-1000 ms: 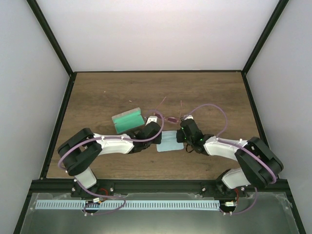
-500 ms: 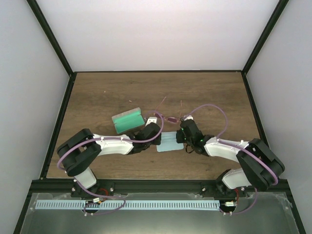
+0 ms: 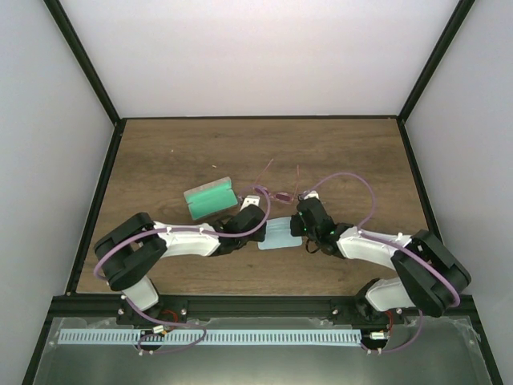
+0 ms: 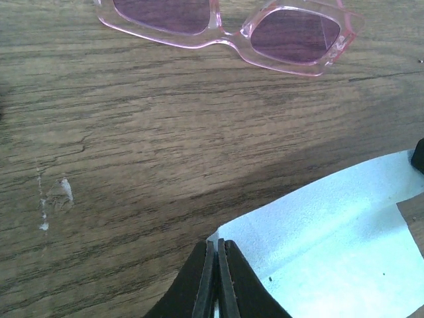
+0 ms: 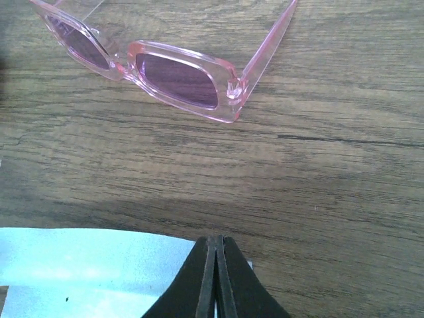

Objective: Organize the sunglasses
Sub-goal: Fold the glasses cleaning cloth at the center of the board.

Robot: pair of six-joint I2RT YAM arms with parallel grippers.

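Task at an early stage: the pink-lensed sunglasses (image 4: 228,40) lie unfolded on the wooden table (image 3: 160,160), just beyond the light blue cloth (image 3: 280,235) and outside the open green-lined case (image 3: 210,199), while the left gripper (image 4: 214,244) and right gripper (image 5: 213,240) each appear clenched on a far corner of that cloth.

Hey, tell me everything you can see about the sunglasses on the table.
The sunglasses have a translucent pink frame, plastic by its look, with rectangular purple-tinted lenses and thin pink arms. The arms are unfolded and point toward the far side of the table. The pair rests on the wood just beyond the cloth, with a clear gap between them. Nothing else touches it.
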